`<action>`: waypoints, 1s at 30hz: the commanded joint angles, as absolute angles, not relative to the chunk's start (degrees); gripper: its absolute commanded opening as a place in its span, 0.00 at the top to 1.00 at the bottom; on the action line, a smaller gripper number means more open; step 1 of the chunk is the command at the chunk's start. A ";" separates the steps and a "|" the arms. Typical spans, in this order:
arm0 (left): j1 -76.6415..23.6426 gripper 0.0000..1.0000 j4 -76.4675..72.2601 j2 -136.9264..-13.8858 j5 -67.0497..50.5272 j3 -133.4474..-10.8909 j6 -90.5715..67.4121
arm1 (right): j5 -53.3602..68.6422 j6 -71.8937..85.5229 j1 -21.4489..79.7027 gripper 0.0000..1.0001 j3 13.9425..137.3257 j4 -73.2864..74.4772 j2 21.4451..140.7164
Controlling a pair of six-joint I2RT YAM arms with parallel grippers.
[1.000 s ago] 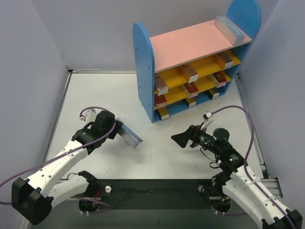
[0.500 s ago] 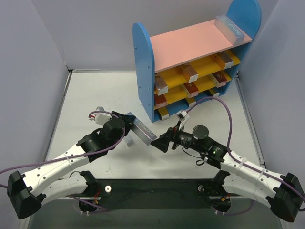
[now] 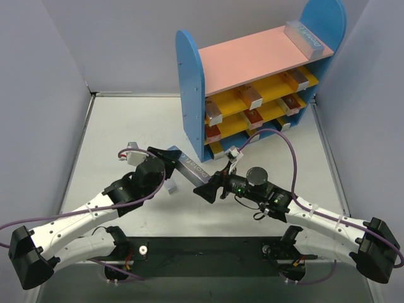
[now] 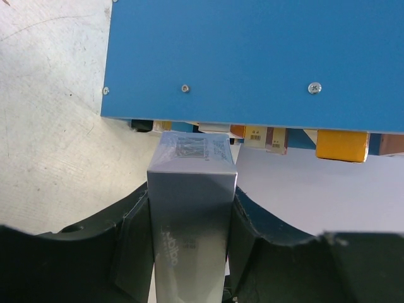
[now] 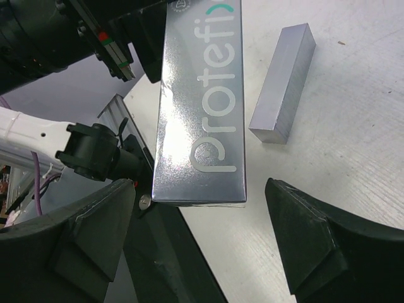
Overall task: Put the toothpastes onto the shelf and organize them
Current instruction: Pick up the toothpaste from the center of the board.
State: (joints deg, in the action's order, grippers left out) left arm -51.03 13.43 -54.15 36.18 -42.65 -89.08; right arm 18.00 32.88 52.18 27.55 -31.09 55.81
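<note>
Left gripper (image 4: 192, 208): clamped tight across the narrow sides of a silver-grey toothpaste box (image 5: 202, 107), which I hold off the table (image 3: 126, 126) with its barcoded end pointing toward the shelf. Centre: the box bridges the gap between the two arms, lettered face up to the right wrist camera. A second silver box (image 5: 284, 85) lies flat on the table just beyond it, untouched. Right gripper (image 5: 201, 192): jaws spread wide, one finger on either side of the box's free end with a visible gap on both sides, so it grasps nothing. Right: the shelf (image 3: 189, 82) stands at the far side, one silver box on its pink top board (image 3: 252, 60) and several more on the yellow boards below. I judge the step in hand to be a mid-air hand-over from left arm to right. The next move calls for the right fingers to meet the free end squarely, and for my left grip to let go only once that hold looks firm.
</note>
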 commanded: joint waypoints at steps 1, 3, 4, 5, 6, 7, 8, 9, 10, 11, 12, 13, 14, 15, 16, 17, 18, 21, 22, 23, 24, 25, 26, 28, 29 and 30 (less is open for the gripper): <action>-51.42 0.58 8.96 -51.77 37.53 -42.98 -92.55 | 15.47 30.06 52.65 0.13 29.27 -37.53 55.11; -51.42 0.58 9.49 -51.51 37.00 -42.89 -93.07 | 14.94 29.62 52.65 0.14 29.09 -37.88 54.84; -51.42 0.59 9.58 -51.33 36.83 -42.80 -93.42 | 14.85 29.45 52.56 0.14 29.09 -38.05 54.93; -51.42 0.58 9.58 -51.15 36.39 -42.54 -94.12 | 14.77 29.10 52.65 0.15 29.09 -38.14 54.76; -51.42 0.58 9.58 -50.80 36.21 -42.37 -94.57 | 14.50 28.92 52.56 0.16 29.09 -38.06 54.76; -51.50 0.58 9.58 -50.71 36.04 -42.28 -94.83 | 14.50 29.00 52.65 0.17 29.09 -38.14 54.84; -51.42 0.58 9.67 -50.54 35.95 -42.10 -95.09 | 14.50 28.83 52.65 0.19 29.18 -38.23 54.93; -51.42 0.58 9.67 -50.45 35.86 -42.19 -95.18 | 14.59 28.65 52.73 0.20 29.27 -38.32 55.02; -51.50 0.58 9.67 -50.45 35.69 -42.10 -95.53 | 14.76 28.65 52.73 0.21 29.27 -38.49 55.02; -51.42 0.59 9.67 -50.19 35.51 -42.01 -95.97 | 14.77 28.48 52.73 0.22 29.35 -38.67 55.19; -51.42 0.58 9.67 -50.19 35.33 -41.92 -96.41 | 14.77 28.04 52.73 0.24 29.44 -38.67 55.28; -51.50 0.58 9.67 -50.19 34.98 -41.75 -96.85 | 14.85 27.78 52.73 0.25 29.53 -38.67 55.20; -51.50 0.58 9.49 -50.27 34.46 -41.66 -97.64 | 14.85 27.51 52.73 0.27 29.71 -38.67 55.20; -51.42 0.58 9.49 -50.01 34.28 -41.57 -97.91 | 14.77 27.16 52.65 0.29 29.97 -38.24 55.11; -51.42 0.58 9.49 -50.10 34.10 -41.31 -98.26 | 14.68 26.72 52.73 0.29 30.06 -37.97 55.11; -51.50 0.58 9.23 -50.01 34.01 -41.13 -98.44 | 14.59 26.37 52.73 0.31 30.15 -37.88 55.02; -51.42 0.58 9.23 -49.92 34.01 -40.96 -98.79 | 14.59 26.19 52.73 0.31 30.23 -37.79 54.85; -51.42 0.58 8.62 -49.83 33.40 -40.26 -99.40 | 14.24 25.31 52.73 0.32 30.67 -36.39 54.41; -51.42 0.58 8.27 -49.83 32.79 -40.17 -99.40 | 14.06 24.96 52.73 0.32 30.76 -36.21 54.32; -51.42 0.58 7.65 -49.83 32.44 -39.99 -99.40 | 13.80 24.61 52.73 0.33 30.85 -35.95 53.97; -51.42 0.58 7.39 -49.92 32.08 -39.82 -99.49 | 13.62 24.44 52.73 0.34 30.85 -35.60 53.79; -51.42 0.58 7.21 -50.01 31.56 -39.64 -99.67 | 13.54 24.09 52.73 0.35 30.94 -35.25 53.70; -51.50 0.58 6.68 -50.01 31.47 -39.38 -99.93 | 13.45 23.65 52.73 0.37 31.02 -34.98 53.53; -51.50 0.58 5.98 -50.01 31.20 -39.11 -99.84 | 13.19 23.21 52.65 0.39 31.11 -34.19 53.35; -51.50 0.58 5.45 -50.01 31.20 -39.02 -99.84 | 13.10 23.03 52.73 0.41 31.37 -34.10 53.26; -51.42 0.58 5.28 -50.18 31.11 -39.02 -99.76 | 13.10 22.68 52.73 0.43 31.46 -33.58 53.26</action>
